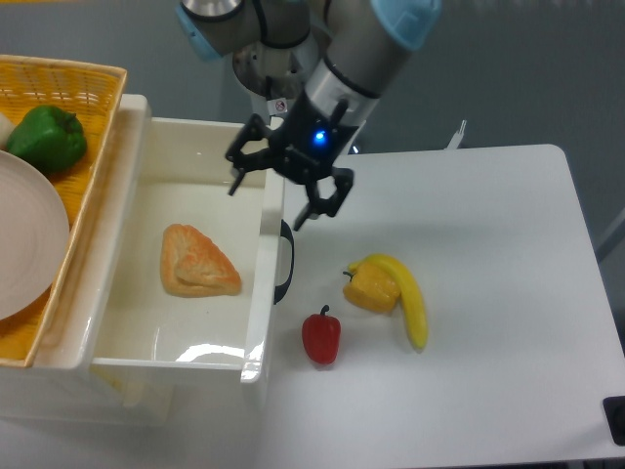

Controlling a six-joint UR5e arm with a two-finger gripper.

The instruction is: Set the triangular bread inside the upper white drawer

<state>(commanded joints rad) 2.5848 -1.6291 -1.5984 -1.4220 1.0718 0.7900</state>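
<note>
We see a white tabletop (pixel 488 244) from above, w/ one robot arm (pixel 361 49) reaching down from the top centre. Its black pincer (pixel 283 191) hangs over the right wall of the drawer (pixel 256 313), fingers spread wide apart & holding nothing; a small blue light glows on its body. One finger (pixel 239 171) sits above the drawer's inside, the other (pixel 327 200) above the tabletop just right of the wall.

The bread (pixel 198 262), a golden-brown rounded triangle, lies flat on the drawer floor, left of centre, apart from all four walls & well below-left of the pincer. The drawer is a glossy white box w/ deep walls, pulled open at the left of the view; its black curved handle (pixel 284 262) sticks out from the right wall.

Left of the drawer, a woven yellow basket (pixel 93 107) overlaps its edge. Inside it are a green pepper (pixel 47 137) near the top & part of a white plate (pixel 24 244) below it.

On the tabletop right of the drawer: a red pepper (pixel 321 335) upright near the handle, and further right a yellow pepper (pixel 371 286) touching a banana (pixel 410 303) that curves round its right side. A dark object (pixel 615 418) shows at the bottom right corner; we can't tell what it is.
</note>
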